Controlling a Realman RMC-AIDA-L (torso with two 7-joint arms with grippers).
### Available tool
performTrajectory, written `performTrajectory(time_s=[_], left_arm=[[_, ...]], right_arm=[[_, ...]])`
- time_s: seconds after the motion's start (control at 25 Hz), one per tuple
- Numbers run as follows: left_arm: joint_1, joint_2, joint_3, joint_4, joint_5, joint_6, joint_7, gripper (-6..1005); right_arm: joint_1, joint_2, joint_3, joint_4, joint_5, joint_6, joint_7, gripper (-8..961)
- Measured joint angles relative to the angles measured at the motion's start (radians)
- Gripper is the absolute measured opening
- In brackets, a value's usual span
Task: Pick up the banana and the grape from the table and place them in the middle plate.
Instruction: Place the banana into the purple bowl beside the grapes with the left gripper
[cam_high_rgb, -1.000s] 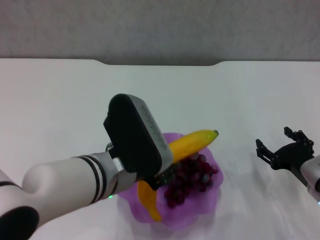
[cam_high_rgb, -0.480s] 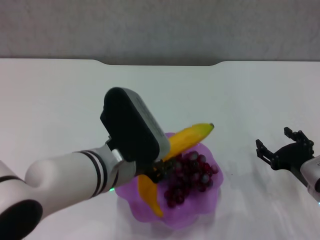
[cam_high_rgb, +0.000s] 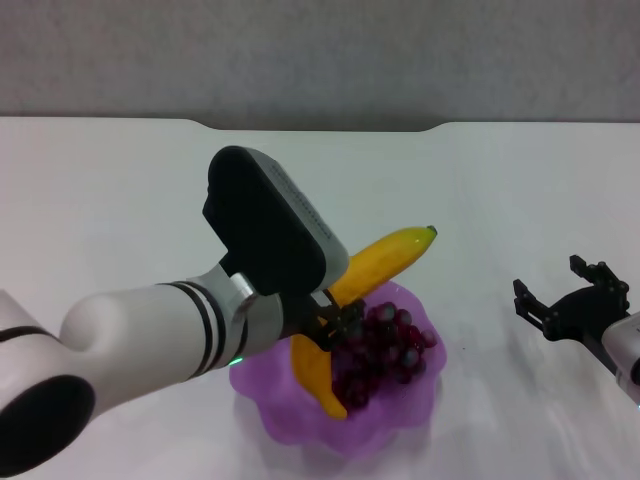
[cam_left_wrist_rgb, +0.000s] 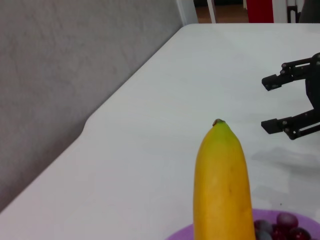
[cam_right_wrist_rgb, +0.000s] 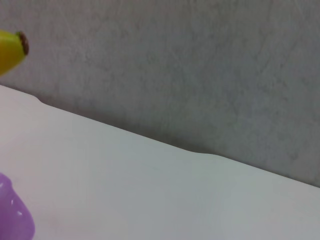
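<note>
While the banana (cam_high_rgb: 372, 290) hangs slanted over the purple plate (cam_high_rgb: 400, 425), my left jaws (cam_high_rgb: 335, 325) pinch it around its middle, its dark-tipped end pointing up and away toward the far edge of the bench (cam_high_rgb: 120, 200) and its other end dipping low inside the plate. The grapes (cam_high_rgb: 385, 350) already lie in the plate, a dark red bunch just beside the banana on my right side, some of them touching it as far as I can see. From my left wrist the banana fills the foreground, tip raised, with a few grapes and the plate's rim beneath it. My right jaws (cam_high_rgb: 568, 298) rest well apart from the plate, low over the bench at my right, spread and holding nothing.
</note>
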Motion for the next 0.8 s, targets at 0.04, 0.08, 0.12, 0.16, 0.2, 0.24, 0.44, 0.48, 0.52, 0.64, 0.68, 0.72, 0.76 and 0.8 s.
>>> performTrajectory(time_s=[0.04,0.08,0.12,0.16,0.2,0.24,0.44,0.48,0.52,0.64,0.68,0.72,0.76,0.8], left_arm=[[-0.003,0.000,0.001,0.008,0.000,0.005,-0.006,504],[-0.007,-0.001,0.001,0.019,-0.001,0.013,-0.013,504],[-0.011,-0.001,0.002,0.032,-0.001,0.023,-0.020,504],[-0.014,-0.001,0.002,0.043,-0.001,0.031,-0.027,505],[-0.019,-0.001,0.003,0.055,-0.001,0.038,-0.037,505],[-0.023,-0.001,0.003,0.065,-0.001,0.042,-0.046,505],[-0.042,-0.001,0.007,0.099,-0.001,0.063,-0.075,507],[-0.042,-0.001,0.008,0.102,-0.001,0.066,-0.076,507],[-0.043,-0.001,0.011,0.106,-0.001,0.073,-0.077,507],[-0.044,-0.002,0.013,0.119,-0.001,0.083,-0.081,508],[-0.044,-0.003,0.014,0.122,-0.001,0.086,-0.084,509],[-0.044,-0.003,0.014,0.125,-0.001,0.089,-0.086,509],[-0.044,-0.003,0.016,0.129,-0.001,0.093,-0.089,509],[-0.045,-0.003,0.018,0.132,-0.002,0.096,-0.090,510]], right_arm=[[0.000,0.000,0.000,0.000,0.001,0.000,0.000,851],[0.000,0.000,0.000,0.000,0.001,0.000,0.000,851],[0.000,0.000,0.000,0.000,0.002,0.000,0.000,851],[-0.001,0.000,0.000,0.000,0.003,0.000,0.000,851],[-0.001,0.000,0.000,0.001,0.003,0.000,0.000,851],[-0.001,0.000,0.000,0.001,0.003,0.000,0.000,851],[0.000,0.000,0.000,0.000,0.002,0.000,0.000,850],[0.000,0.000,0.000,0.000,0.001,0.000,0.000,850],[0.000,0.000,0.000,0.001,0.001,0.000,0.000,850],[0.000,0.000,0.000,0.000,0.002,0.000,0.000,850],[0.000,0.000,0.000,0.000,0.002,0.000,0.000,850],[0.000,0.000,0.000,0.000,0.002,0.000,0.000,850],[0.000,0.000,0.000,0.000,0.002,0.000,0.000,850],[0.000,0.000,0.000,0.000,0.002,0.000,0.000,850]])
